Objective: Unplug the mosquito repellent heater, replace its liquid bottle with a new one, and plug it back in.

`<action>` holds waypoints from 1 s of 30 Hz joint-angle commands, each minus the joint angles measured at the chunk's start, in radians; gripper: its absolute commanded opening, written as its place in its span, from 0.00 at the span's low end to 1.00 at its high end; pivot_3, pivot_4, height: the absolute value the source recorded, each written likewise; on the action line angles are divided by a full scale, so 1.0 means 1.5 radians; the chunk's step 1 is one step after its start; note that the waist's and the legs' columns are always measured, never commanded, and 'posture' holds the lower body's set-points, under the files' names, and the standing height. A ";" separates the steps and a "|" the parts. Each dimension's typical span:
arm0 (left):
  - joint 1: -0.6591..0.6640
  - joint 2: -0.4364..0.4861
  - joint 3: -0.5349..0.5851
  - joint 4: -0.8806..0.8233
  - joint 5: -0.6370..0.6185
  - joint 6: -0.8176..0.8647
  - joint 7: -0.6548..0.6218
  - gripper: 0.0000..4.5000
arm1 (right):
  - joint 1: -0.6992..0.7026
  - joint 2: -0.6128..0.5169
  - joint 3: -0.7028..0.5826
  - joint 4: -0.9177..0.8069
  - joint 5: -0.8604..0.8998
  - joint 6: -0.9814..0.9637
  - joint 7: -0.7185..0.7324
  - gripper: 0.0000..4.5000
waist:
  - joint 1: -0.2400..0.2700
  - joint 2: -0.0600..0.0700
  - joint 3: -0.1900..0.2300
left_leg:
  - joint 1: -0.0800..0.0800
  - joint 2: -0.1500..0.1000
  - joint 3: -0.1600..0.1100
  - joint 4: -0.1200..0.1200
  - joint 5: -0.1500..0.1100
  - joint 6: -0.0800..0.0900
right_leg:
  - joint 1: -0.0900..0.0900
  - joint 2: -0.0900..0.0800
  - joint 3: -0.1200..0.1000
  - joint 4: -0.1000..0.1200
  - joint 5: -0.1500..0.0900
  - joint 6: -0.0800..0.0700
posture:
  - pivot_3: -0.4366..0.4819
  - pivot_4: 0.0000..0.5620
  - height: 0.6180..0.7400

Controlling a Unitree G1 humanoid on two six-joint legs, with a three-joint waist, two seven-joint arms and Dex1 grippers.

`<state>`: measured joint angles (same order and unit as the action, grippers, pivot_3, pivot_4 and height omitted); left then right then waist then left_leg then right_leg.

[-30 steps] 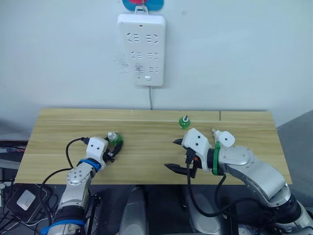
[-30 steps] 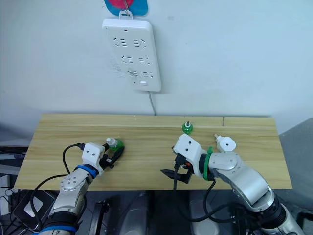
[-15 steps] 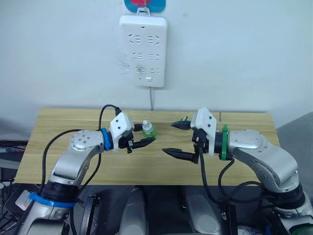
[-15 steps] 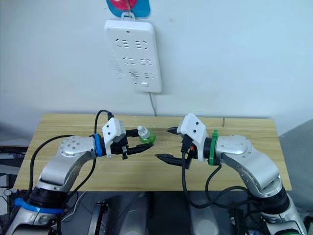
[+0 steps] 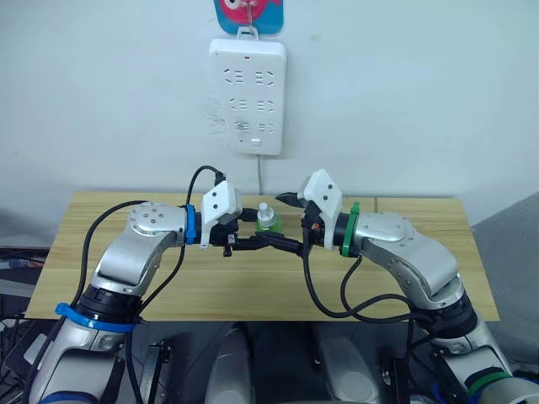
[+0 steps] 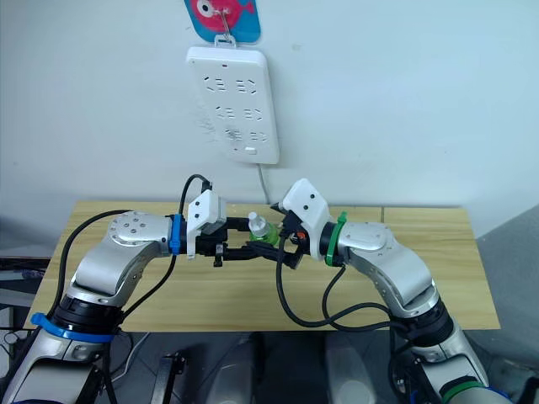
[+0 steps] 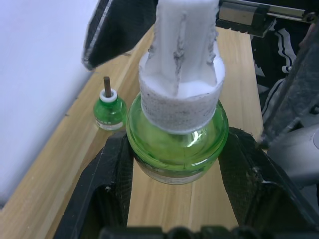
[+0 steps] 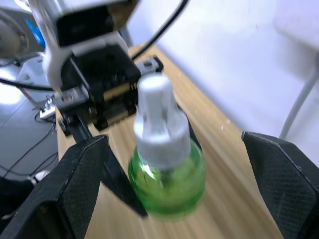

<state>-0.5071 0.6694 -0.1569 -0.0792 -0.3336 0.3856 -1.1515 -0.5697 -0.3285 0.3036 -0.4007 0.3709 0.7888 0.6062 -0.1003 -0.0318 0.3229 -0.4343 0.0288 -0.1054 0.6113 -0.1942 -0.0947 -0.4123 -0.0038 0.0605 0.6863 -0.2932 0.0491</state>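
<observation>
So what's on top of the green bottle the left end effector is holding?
A white ribbed cap sits on the green bottle held by the left end effector. Whatever lies under the cap is covered.

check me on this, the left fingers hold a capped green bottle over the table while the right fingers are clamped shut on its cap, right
Not quite. The right gripper is open, its fingers standing wide on either side of the green bottle, as the right wrist view shows. The left gripper does hold the bottle.

Both arms raised, elbows bent, forearms turned inward so the two hands meet nose to nose at centre. Left hand clamped w/ both fingers pressing either side of its load. Right hand spread wide, fingers well apart, straddling left hand's tips.
</observation>
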 commanded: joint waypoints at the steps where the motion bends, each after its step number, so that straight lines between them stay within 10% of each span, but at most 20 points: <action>1: -0.010 -0.009 -0.005 0.002 0.001 -0.026 -0.016 0.49 | -0.007 0.008 0.001 -0.001 -0.013 -0.028 -0.003 0.78 | -0.001 0.000 -0.004 | 0.000 0.000 0.000 0.000 0.000 0.000 | 0.000 0.000 0.000 0.000 0.000 0.000 | 0.30 0.32 0.97; 8: -0.021 -0.027 -0.004 0.027 0.000 -0.038 -0.025 0.49 | -0.008 0.003 0.004 0.004 -0.019 -0.040 0.014 0.24 | -0.007 0.000 -0.018 | 0.000 0.000 0.000 0.002 0.000 0.000 | 0.000 0.000 0.000 0.004 0.000 0.000 | 0.30 0.29 0.97; 16: -0.035 -0.051 0.018 0.060 -0.018 -0.023 -0.013 0.49 | -0.017 0.008 -0.010 0.008 -0.012 -0.054 0.028 0.24 | -0.009 0.000 -0.028 | 0.001 0.000 -0.001 0.010 -0.001 0.002 | 0.001 0.001 0.000 0.009 0.000 0.000 | 0.30 0.28 0.97; 20: -0.037 -0.057 0.026 0.063 -0.036 -0.028 -0.034 0.79 | -0.020 0.025 -0.040 0.008 0.017 -0.029 0.023 0.24 | -0.011 0.000 -0.030 | 0.001 0.000 -0.001 0.011 0.000 0.002 | 0.001 0.001 0.001 0.010 0.002 0.000 | 0.29 0.28 0.97; 30: -0.049 -0.080 0.060 0.045 -0.089 0.026 -0.014 0.79 | -0.020 0.022 -0.051 0.007 0.026 -0.015 0.026 0.24 | -0.011 0.000 -0.032 | 0.001 0.000 -0.001 0.012 0.000 0.002 | 0.001 0.001 0.001 0.013 0.002 0.000 | 0.29 0.28 0.97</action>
<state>-0.5647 0.5452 -0.0909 0.0357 -0.4357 0.4166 -1.1680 -0.5846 -0.2972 0.2439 -0.3613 0.3884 0.7738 0.6335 -0.1175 -0.0311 0.2747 -0.4324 0.0287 -0.1070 0.6291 -0.1943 -0.0919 -0.4110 -0.0016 0.0614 0.7055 -0.2900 0.0484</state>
